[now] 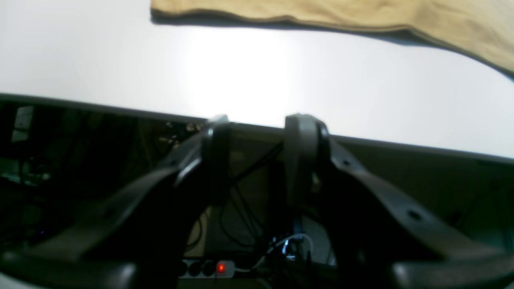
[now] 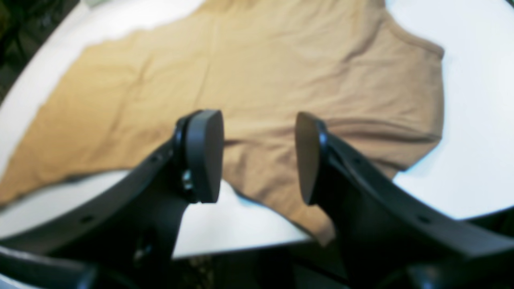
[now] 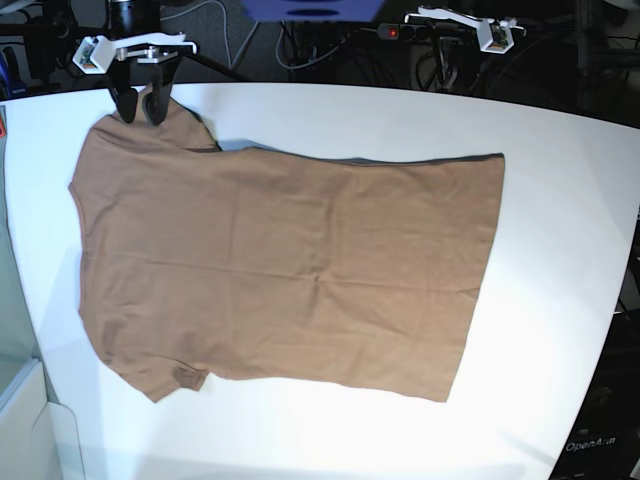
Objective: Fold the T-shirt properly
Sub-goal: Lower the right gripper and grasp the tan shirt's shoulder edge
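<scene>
Base view alone: whole T-shirt (image 3: 290, 270) flat; wrist views: right claw (image 2: 259, 156) part-open, left claw (image 1: 257, 160) part-open, both empty.

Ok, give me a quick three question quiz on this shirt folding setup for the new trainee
1. True or false: the T-shirt has already been folded in half.
2. Which gripper hangs over a sleeve of the shirt? A) the right gripper B) the left gripper C) both
3. Fill in: the shirt lies on a ____ table.

Key:
1. False; it lies spread flat.
2. A; its jaws stand apart with nothing between them, above the sleeve at the table's edge. The left gripper sits off the table edge, clear of the cloth.
3. White.
</scene>
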You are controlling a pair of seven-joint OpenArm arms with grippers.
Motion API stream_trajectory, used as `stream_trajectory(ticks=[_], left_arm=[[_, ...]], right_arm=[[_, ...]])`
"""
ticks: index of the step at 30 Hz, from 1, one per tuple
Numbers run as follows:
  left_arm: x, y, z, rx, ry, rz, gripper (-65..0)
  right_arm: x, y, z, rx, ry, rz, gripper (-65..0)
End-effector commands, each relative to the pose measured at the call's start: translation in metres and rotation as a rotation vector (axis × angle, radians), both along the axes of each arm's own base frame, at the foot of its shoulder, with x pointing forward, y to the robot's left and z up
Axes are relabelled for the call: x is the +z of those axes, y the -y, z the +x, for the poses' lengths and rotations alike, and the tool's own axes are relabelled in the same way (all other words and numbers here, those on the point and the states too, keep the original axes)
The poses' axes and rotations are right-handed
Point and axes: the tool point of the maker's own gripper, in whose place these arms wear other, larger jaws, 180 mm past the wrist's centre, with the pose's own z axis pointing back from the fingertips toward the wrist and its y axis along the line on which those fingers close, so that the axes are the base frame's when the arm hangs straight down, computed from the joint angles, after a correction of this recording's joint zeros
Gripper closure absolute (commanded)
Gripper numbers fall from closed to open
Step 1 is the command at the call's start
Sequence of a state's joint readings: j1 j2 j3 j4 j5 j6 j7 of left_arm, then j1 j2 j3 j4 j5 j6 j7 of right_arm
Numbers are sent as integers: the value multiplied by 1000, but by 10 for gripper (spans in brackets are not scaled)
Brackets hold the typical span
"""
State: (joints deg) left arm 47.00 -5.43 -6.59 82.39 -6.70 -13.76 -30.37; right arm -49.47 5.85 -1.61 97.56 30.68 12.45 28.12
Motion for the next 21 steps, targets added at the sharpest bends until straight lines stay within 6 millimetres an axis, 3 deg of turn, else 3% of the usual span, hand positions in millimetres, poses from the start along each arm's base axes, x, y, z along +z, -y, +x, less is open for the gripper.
stream_trajectory(ticks=[1, 7, 15, 18, 21], left_arm=[[8, 0, -1, 1, 26, -6, -219], [8, -7, 0, 11, 26, 9, -219], [9, -18, 0, 31, 29, 32, -219], [9, -18, 0, 31, 29, 32, -219], [10, -19, 0, 32, 29, 33, -219]], right_arm=[[10, 1, 1, -6, 30, 23, -289], [21, 12, 6, -67, 28, 154, -289], [6, 31, 10, -110, -71, 374, -289], [3, 35, 9, -110, -90, 366, -289], [-15, 43, 0, -150, -161, 344, -289]])
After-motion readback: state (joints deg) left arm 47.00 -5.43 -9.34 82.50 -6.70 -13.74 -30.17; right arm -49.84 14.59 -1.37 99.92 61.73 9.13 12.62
